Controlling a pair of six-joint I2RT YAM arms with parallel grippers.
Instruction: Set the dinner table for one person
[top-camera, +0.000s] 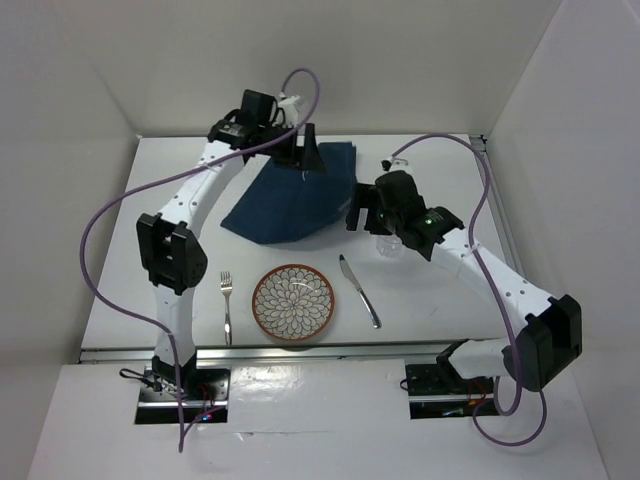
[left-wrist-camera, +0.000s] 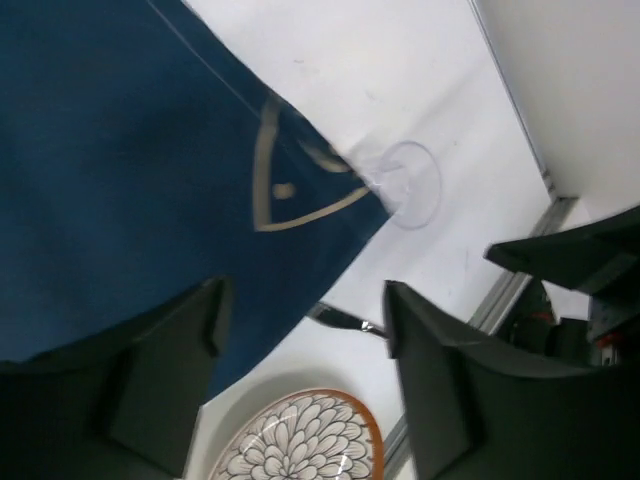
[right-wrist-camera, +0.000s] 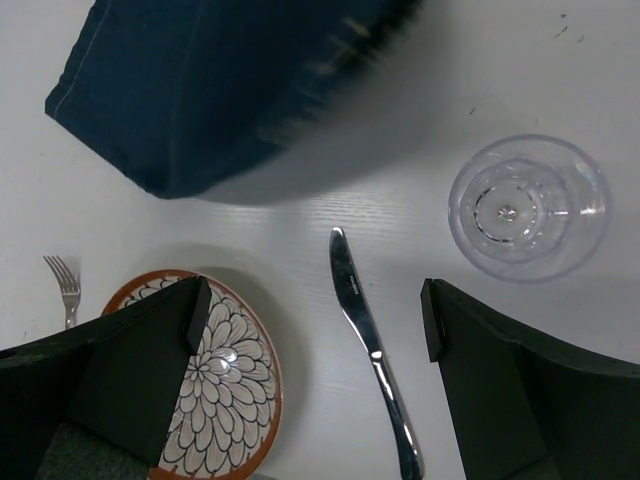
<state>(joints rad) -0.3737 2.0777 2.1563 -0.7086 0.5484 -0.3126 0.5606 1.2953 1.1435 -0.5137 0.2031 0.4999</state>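
The white dinner table (top-camera: 450, 290) holds a flower-patterned plate (top-camera: 294, 302) with a fork (top-camera: 227, 305) to its left and a knife (top-camera: 359, 290) to its right. A clear glass (top-camera: 392, 246) stands behind the knife, under my right arm. A dark blue cloth mat (top-camera: 290, 205) lies rumpled behind the plate. My left gripper (top-camera: 308, 152) is open over the mat's far edge; in the left wrist view (left-wrist-camera: 302, 300) nothing is between its fingers. My right gripper (right-wrist-camera: 314, 300) is open and empty above the knife (right-wrist-camera: 365, 335), between the plate (right-wrist-camera: 225, 390) and the glass (right-wrist-camera: 527, 205).
Metal rails run along the table's right edge (top-camera: 505, 215) and its front edge (top-camera: 300, 350). White walls enclose the back and both sides. The mat (right-wrist-camera: 220, 90) looks blurred at its far right corner in the right wrist view.
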